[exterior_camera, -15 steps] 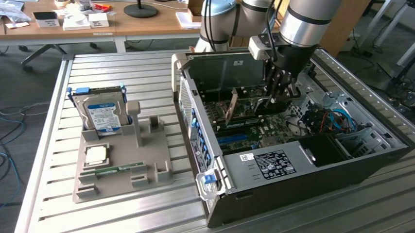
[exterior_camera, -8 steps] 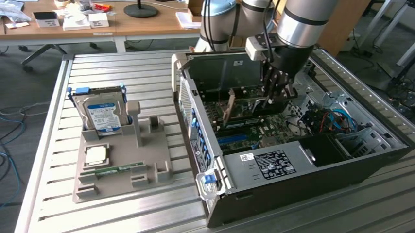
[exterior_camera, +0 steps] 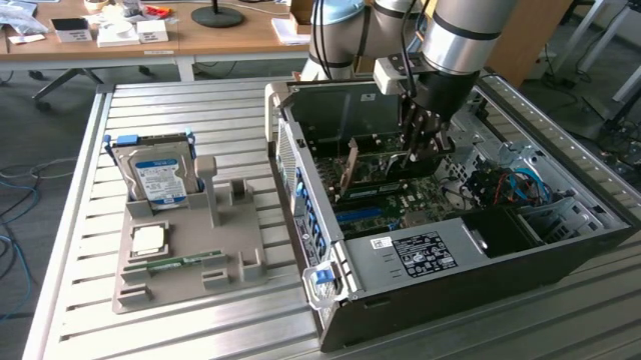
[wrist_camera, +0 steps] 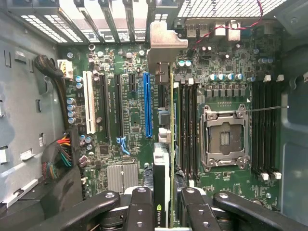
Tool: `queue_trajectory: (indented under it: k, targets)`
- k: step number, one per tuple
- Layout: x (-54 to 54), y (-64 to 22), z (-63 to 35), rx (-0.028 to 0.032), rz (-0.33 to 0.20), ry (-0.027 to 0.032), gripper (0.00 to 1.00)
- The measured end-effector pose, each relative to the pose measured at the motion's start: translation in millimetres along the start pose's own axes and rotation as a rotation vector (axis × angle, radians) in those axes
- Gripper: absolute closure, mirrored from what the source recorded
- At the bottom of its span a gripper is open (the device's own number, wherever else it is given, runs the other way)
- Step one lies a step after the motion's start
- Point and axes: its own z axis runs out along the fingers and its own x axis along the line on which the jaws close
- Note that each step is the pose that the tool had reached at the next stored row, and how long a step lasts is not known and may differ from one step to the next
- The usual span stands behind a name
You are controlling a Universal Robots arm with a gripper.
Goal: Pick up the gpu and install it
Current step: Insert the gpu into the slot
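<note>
- The claw (exterior_camera: 416, 156) is down inside the open computer case (exterior_camera: 451, 255), pinched narrow on the gpu (exterior_camera: 353, 166). The card is gripped on both flat faces.
- From the wrist, the gpu (wrist_camera: 161, 183) sits edge-on between the claw's fingers (wrist_camera: 140, 209) and runs straight out ahead of the claw (wrist_camera: 166, 197). Its grey metal bracket (wrist_camera: 162, 45) is at the far end, close to the case's rear slot openings.
- The card stands upright on its long edge beneath the claw, over the motherboard (wrist_camera: 125, 120). It is just beside the long blue slot (wrist_camera: 148, 103), between that slot and the memory slots (wrist_camera: 187, 125). Whether its lower edge touches a slot I cannot tell.
- Handling call: this looks like a light, thin, stiff board. It should not sag in the grip, but it will not forgive twisting either.
- It is likely fragile where it counts: the contact edge underneath and the small parts on its faces. Side load would probably stress both the card and the slot.
- The hold is well placed: on the upper edge, across the flat faces, clear of the contacts. It sits nearer the end away from the bracket, though, so the bracket end may tip if pressed unevenly.
- The smooth faces could slip under a hard downward push.
- The processor socket (wrist_camera: 224, 137) lies open, off to one side of the claw, beyond the memory slots.
</note>
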Motion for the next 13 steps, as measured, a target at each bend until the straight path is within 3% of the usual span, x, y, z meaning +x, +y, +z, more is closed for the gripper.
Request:
queue_trajectory:
  k: [13]
  targets:
    - [0.4, 6.0, 0.5, 0.0, 0.0, -0.0001, 0.73]
